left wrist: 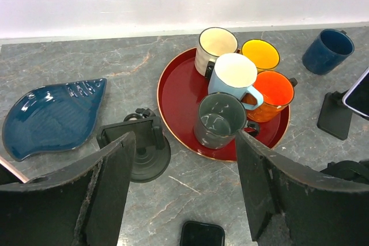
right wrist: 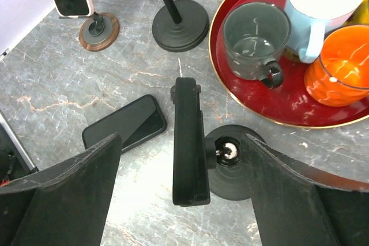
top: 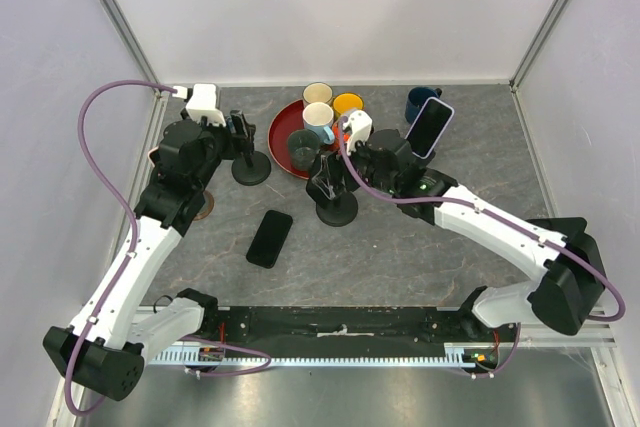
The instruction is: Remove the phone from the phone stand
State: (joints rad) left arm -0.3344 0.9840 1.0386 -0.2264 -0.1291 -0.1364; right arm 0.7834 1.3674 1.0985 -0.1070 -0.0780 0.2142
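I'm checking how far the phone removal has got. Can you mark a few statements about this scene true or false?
1. A black phone lies flat on the table. True.
2. The right gripper is shut on a phone. False: its jaws stand open and hold nothing, one on either side of a black stand whose cradle is empty.
3. A gray mug stands on the red tray. True.
4. The dark blue mug stands on the tray too. False: it stands on the table, apart from the tray.
5. The left gripper is open and holds nothing. True.
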